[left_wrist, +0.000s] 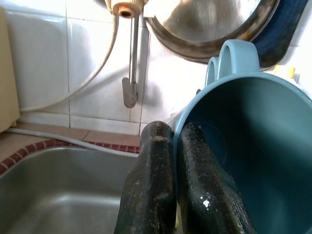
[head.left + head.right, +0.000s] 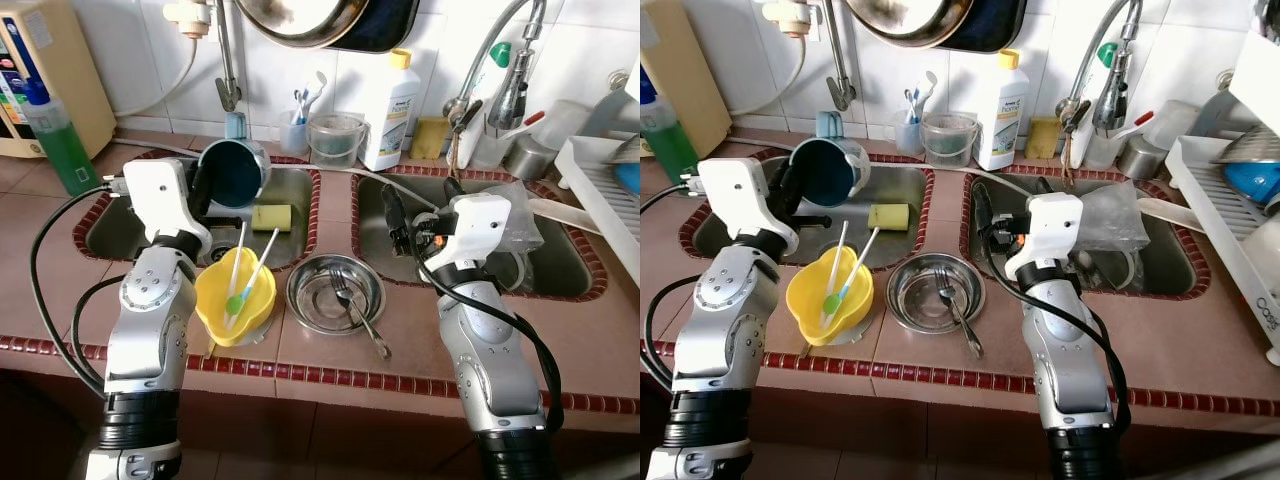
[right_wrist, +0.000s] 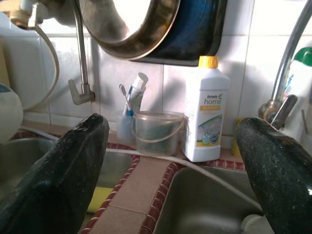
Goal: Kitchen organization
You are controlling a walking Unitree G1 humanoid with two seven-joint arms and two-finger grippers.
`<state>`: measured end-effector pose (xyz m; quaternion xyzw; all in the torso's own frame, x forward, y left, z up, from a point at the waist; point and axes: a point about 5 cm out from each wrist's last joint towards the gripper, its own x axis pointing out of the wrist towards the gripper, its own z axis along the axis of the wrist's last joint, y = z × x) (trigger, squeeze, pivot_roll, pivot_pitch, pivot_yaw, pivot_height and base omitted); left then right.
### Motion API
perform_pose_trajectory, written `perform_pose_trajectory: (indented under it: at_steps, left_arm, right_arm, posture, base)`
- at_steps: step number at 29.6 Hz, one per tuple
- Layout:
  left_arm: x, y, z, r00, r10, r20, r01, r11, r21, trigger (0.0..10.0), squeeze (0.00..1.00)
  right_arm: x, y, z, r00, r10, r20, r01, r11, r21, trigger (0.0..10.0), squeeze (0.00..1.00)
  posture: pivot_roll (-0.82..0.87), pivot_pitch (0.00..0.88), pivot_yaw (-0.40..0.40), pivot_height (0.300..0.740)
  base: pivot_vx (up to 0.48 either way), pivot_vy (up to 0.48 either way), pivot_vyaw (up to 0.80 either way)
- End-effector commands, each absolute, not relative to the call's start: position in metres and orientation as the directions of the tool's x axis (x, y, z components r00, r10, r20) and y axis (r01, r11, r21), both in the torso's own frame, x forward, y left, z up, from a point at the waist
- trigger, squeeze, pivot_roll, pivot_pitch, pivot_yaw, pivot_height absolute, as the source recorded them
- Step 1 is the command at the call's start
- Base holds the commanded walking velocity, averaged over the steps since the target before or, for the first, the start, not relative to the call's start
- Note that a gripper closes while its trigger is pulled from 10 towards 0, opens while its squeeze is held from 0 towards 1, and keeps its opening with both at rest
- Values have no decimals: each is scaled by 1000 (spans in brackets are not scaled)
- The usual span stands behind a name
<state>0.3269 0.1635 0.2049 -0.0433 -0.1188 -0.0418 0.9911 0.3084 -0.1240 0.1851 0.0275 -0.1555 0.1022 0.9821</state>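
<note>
A teal mug hangs tilted over the left sink, mouth toward me. My left gripper is shut on its rim; the left wrist view shows one finger inside the mug and the other outside. My right gripper stands open over the near left corner of the right sink, nothing between its fingers. On the tiled counter in front stand a yellow bowl holding two long-handled utensils and a steel bowl with a fork in it.
A yellow sponge lies in the left sink. Behind the sinks stand a white detergent bottle, a clear tub and a toothbrush cup. A green bottle stands far left, a white dish rack far right.
</note>
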Motion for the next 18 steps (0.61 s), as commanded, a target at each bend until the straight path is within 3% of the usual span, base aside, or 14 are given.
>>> perform_pose_trajectory:
  at_steps: [1,18]
  left_arm:
    - [327,162,210,964,-79,253,104,991,-85,10000,0]
    - [326,164,211,966,-70,250,98,990,-104,10000,0]
  right_arm:
    - [309,-126,187,930,191,315,-207,978,18,10000,0]
    - [308,-124,186,928,213,307,-229,973,17,10000,0]
  posture:
    - [-20,0,-5,740]
    - [-19,0,-14,740]
  base:
    - [270,0,0]
    - [256,0,0]
